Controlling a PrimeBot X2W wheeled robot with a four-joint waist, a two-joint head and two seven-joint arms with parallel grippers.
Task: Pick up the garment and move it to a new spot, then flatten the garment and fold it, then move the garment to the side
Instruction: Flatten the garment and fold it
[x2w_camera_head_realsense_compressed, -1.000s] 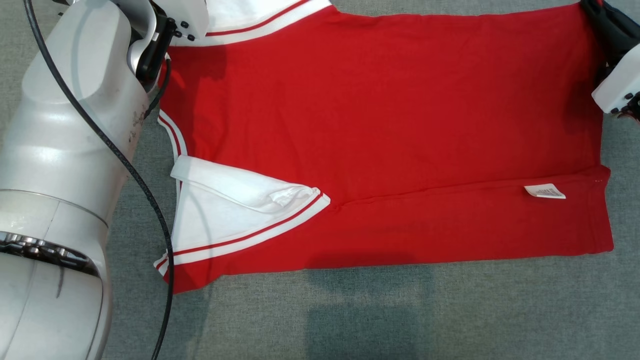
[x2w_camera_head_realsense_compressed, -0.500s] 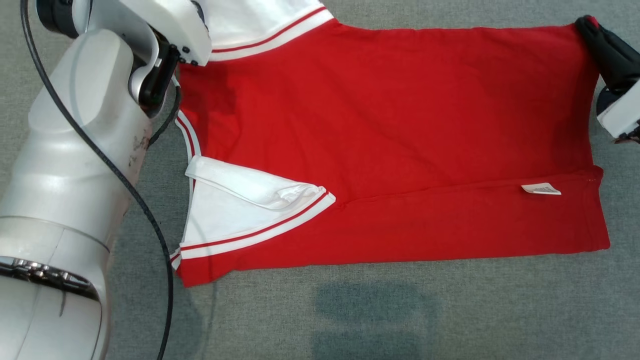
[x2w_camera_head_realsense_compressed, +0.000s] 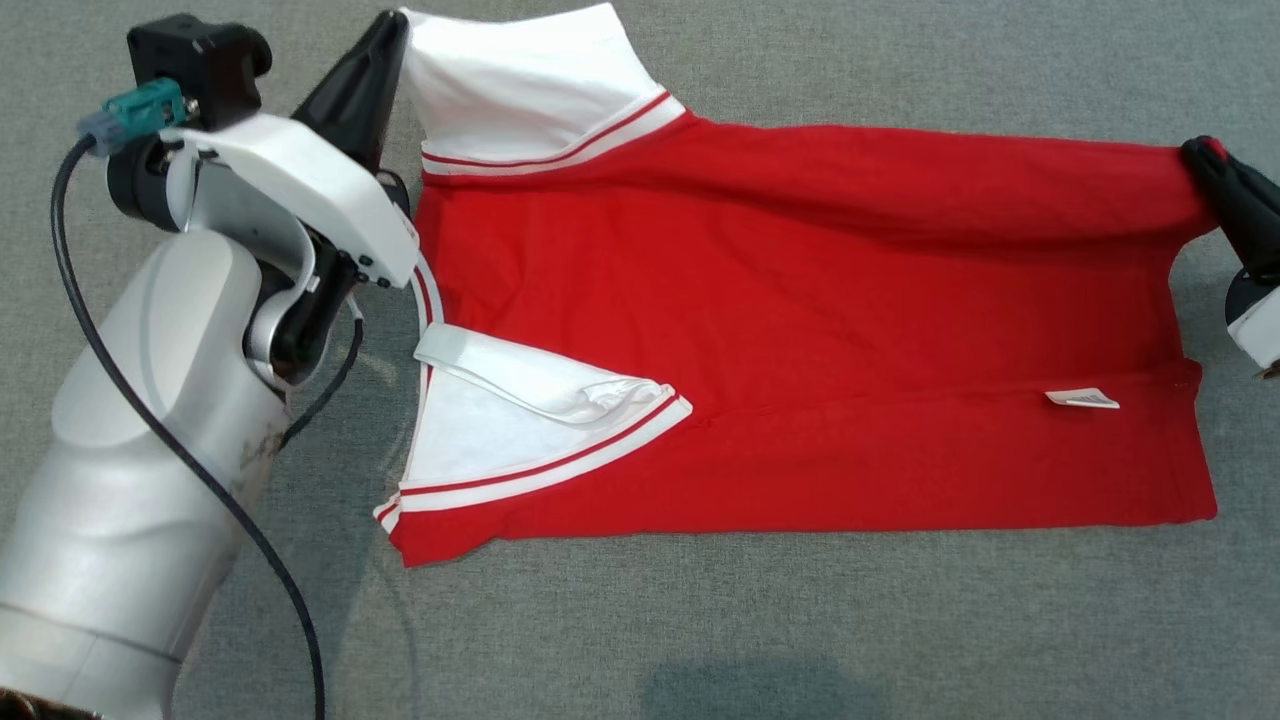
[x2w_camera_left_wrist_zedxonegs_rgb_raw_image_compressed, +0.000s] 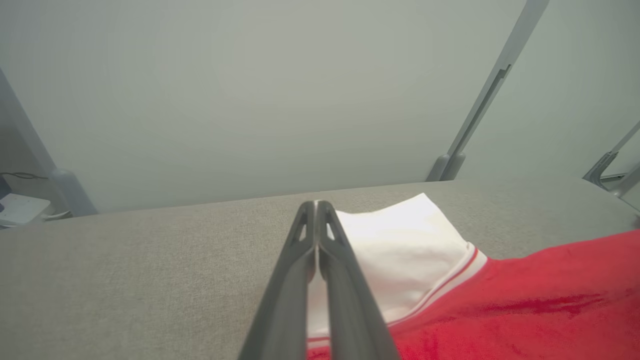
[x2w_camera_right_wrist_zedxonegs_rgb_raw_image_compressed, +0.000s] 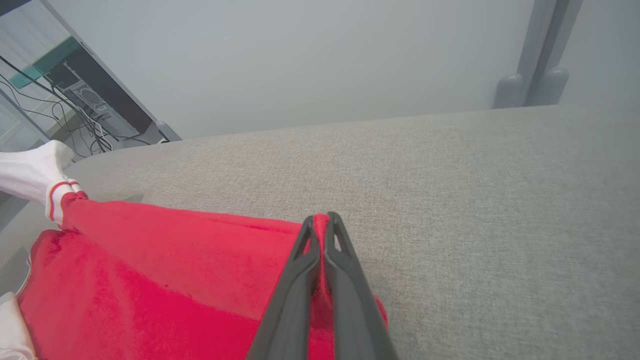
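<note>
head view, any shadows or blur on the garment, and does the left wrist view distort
Head view: sharp, a soft shadow on the surface at the bottom edge, garment darker under its lifted far edge. Left wrist view: surface's far edge bows, wide-angle.

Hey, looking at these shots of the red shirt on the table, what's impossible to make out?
Label print: too small, head view.
Sleeve corner in the left jaws: hidden by the fingers, left wrist view.
Right arm past the right jaws: cut off by the head view's right edge.
Table under the left arm: hidden, head view.
Shirt underside: faces the table.
</note>
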